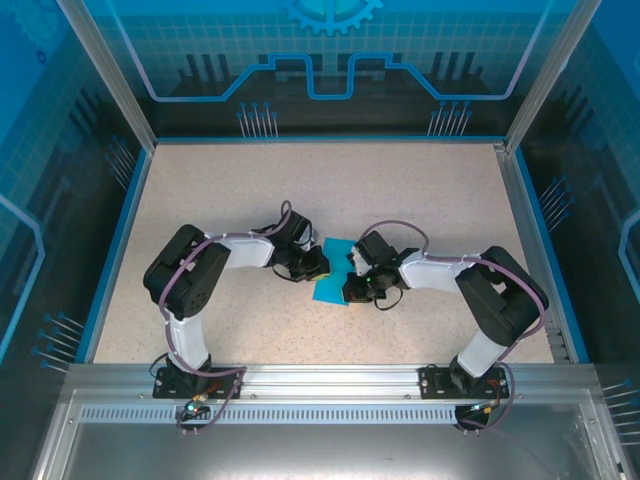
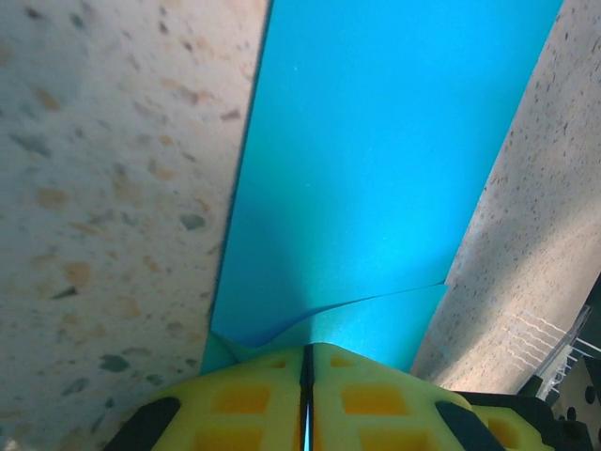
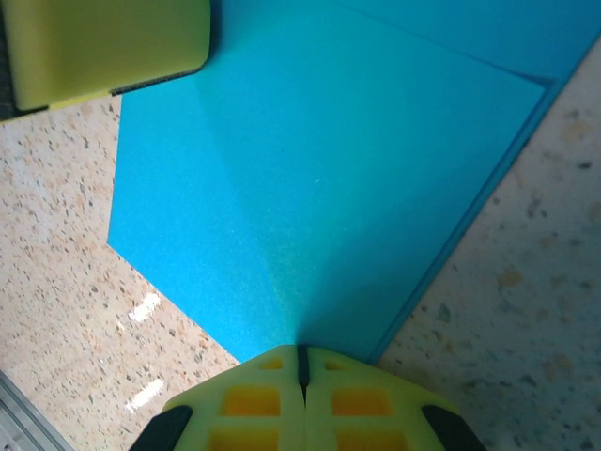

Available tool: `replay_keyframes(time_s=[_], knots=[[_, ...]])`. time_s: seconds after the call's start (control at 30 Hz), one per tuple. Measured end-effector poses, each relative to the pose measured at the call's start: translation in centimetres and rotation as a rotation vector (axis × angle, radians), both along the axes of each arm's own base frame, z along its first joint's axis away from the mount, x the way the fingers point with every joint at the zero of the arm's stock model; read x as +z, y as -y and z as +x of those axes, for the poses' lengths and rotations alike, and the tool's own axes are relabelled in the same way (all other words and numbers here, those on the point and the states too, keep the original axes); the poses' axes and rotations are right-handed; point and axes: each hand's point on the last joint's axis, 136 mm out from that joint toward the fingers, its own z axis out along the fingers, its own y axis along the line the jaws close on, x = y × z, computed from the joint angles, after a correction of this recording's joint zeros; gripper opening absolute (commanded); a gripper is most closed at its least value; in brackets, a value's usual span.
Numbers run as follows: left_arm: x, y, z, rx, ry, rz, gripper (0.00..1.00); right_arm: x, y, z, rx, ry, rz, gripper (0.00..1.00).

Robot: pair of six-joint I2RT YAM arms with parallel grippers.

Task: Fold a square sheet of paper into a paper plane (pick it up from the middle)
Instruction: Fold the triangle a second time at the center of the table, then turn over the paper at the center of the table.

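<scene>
Speckled table bears teal paper, pressed by left hand and pinched by right hand.

The left arm and right arm have white links between bulky black joint housings, a purple-grey cable looping along each, and black base plates. The left gripper and right gripper carry yellow fingers moulded with square recesses, black behind.
</scene>
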Motion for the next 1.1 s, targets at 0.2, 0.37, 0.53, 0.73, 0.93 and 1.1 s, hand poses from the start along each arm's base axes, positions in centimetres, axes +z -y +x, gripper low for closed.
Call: replay_keyframes(time_s=[0.2,0.37,0.53,0.73,0.93,1.1], knots=[[0.2,-1.7,1.9,0.030,0.037,0.049,0.13,0.0,-0.1,0.2,0.000,0.013,0.008,0.01],[0.3,-4.4,5.1,0.105,0.088,0.131,0.13,0.1,-0.1,0.2,0.000,0.016,0.011,0.01],[0.5,-6.2,6.4,0.145,0.122,0.186,0.17,0.6,-0.3,0.4,-0.002,0.030,0.021,0.04],[3.4,-6.7,6.2,0.176,0.170,0.167,0.36,2.1,0.3,0.8,-0.027,0.034,-0.023,0.32],[5.8,-6.8,3.6,0.215,0.183,0.069,0.54,7.9,0.0,5.4,-0.079,0.204,0.056,0.47],[4.2,-6.1,0.9,0.220,0.099,-0.013,0.59,7.6,2.5,7.9,-0.131,0.223,0.052,0.52]])
